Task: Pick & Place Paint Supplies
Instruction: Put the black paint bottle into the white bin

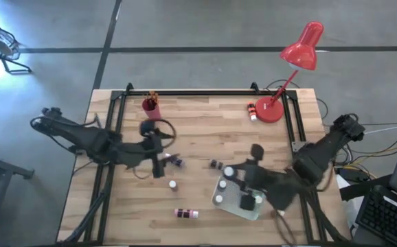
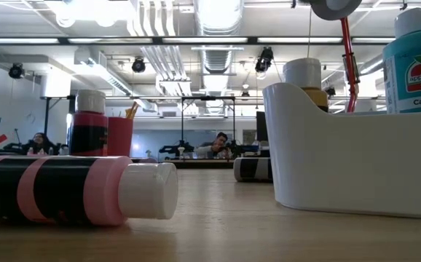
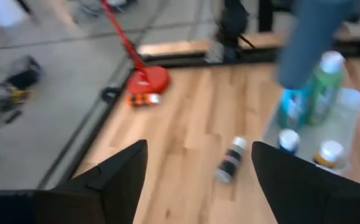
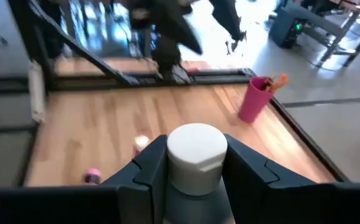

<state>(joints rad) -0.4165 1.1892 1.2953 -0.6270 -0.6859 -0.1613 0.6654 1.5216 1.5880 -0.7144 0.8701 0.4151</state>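
White-capped bottle [image 4: 195,163] held between the right gripper [image 4: 195,177] fingers, jaws closed on its round cap, above the smooth white plastic tray [image 1: 234,206] near the table's front right. Tray already holds several capped bottles. Left gripper [image 3: 198,177] spread wide, holding nothing, over bare wood planks mid-table. A pink-and-black striped bottle [image 2: 72,191] lies on its side nearby

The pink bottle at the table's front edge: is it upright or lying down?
Lying down. The pink bottle rests on its side on the table, with its white cap pointing sideways.
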